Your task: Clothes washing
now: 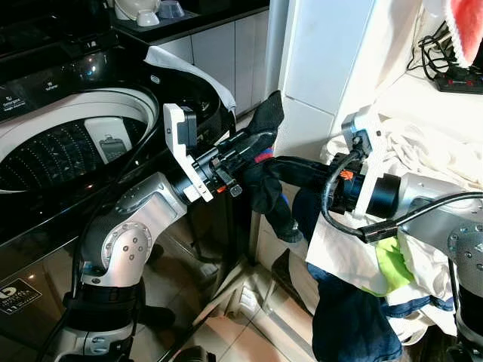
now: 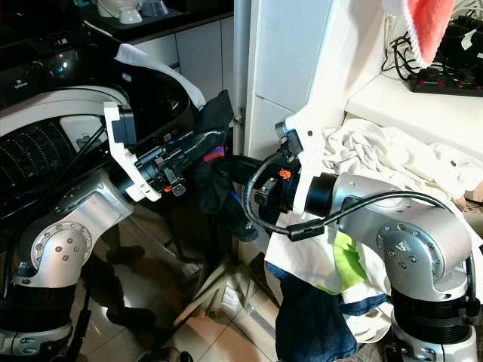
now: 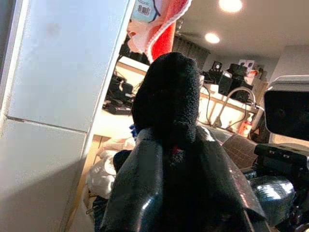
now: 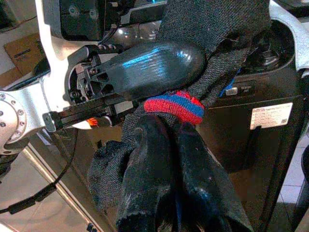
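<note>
Left eye view: both end effectors, left (image 1: pixel 253 143) and right (image 1: pixel 281 167), outstretched, clench one dark sock (image 1: pixel 266 192).

A black power strip (image 1: pixel 458 79) with tangled cables lies at the far right edge of the white counter (image 1: pixel 407 94). Two bowls (image 1: pixel 148 10) stand on the dark worktop's far edge.

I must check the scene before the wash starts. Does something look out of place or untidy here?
Yes. Clothes lie heaped below the white counter, in front of it. Both the left end effector and the right end effector are shut on one dark sock, beside the open washing machine.
</note>
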Robot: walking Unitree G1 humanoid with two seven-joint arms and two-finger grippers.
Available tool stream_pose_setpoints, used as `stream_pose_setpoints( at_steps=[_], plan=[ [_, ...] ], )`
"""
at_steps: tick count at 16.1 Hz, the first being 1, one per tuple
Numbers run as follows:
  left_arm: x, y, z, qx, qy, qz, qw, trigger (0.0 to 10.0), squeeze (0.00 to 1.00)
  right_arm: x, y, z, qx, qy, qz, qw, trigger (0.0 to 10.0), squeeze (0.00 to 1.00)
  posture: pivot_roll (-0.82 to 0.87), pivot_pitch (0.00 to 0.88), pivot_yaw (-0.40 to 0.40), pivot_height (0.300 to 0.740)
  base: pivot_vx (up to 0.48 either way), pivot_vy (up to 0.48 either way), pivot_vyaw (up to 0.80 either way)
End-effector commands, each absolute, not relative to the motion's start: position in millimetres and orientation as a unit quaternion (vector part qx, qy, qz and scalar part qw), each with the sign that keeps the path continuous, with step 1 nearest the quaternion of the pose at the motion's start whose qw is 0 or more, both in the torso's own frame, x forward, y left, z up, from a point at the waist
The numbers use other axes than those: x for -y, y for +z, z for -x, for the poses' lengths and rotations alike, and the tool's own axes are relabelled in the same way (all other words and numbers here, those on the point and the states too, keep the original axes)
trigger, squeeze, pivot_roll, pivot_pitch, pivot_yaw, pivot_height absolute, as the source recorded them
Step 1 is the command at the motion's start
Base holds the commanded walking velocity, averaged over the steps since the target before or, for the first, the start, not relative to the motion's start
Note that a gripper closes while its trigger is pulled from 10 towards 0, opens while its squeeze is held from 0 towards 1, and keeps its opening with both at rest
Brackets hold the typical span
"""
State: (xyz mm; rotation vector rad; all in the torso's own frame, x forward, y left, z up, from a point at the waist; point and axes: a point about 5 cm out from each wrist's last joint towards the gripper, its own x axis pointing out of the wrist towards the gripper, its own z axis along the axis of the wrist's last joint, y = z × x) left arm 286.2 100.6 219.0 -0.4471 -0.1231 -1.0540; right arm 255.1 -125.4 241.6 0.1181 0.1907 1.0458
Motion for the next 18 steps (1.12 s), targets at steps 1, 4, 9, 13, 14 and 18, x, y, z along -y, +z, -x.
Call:
stream_pose_setpoints(
  at_steps=[1,4,9,13,14,18],
  plan=[
    [-97.2,216.7,-285.9,0.050,-0.507,0.204,0.836,0.0,0.00,127.3,242.8,-255.8,-0.083,0.496,-0.054,0.863,0.0,0.00,0.02,0.000,0.025,0.740,0.000,0.000,0.00],
    [-98.6,217.0,-287.3,0.052,-0.501,0.201,0.840,0.0,0.00,128.7,242.9,-259.3,-0.079,0.484,-0.049,0.870,10.0,1.00,0.02,0.000,0.025,0.740,0.000,0.000,0.00],
    [-128.6,228.7,-308.1,0.093,-0.414,0.144,0.894,0.0,0.00,133.4,242.5,-263.8,-0.085,0.460,-0.037,0.883,10.0,1.00,0.02,0.000,0.029,0.740,0.000,0.000,0.00],
    [-196.5,280.3,-342.3,0.185,-0.168,-0.120,0.961,1.1,0.00,128.8,239.5,-265.0,-0.087,0.455,0.003,0.886,10.0,0.00,0.02,0.000,0.026,0.740,0.000,0.000,0.00],
    [-203.9,282.2,-346.6,0.177,-0.131,-0.177,0.959,1.1,0.00,125.9,239.0,-264.1,-0.088,0.460,0.008,0.883,10.0,0.00,0.02,0.000,0.026,0.740,0.000,0.000,0.00],
    [-233.8,268.3,-369.4,0.129,0.056,-0.348,0.927,10.0,0.00,105.6,233.9,-268.9,-0.084,0.459,0.029,0.884,10.0,0.00,0.02,0.000,0.026,0.740,0.000,0.000,0.00]
  ],
)
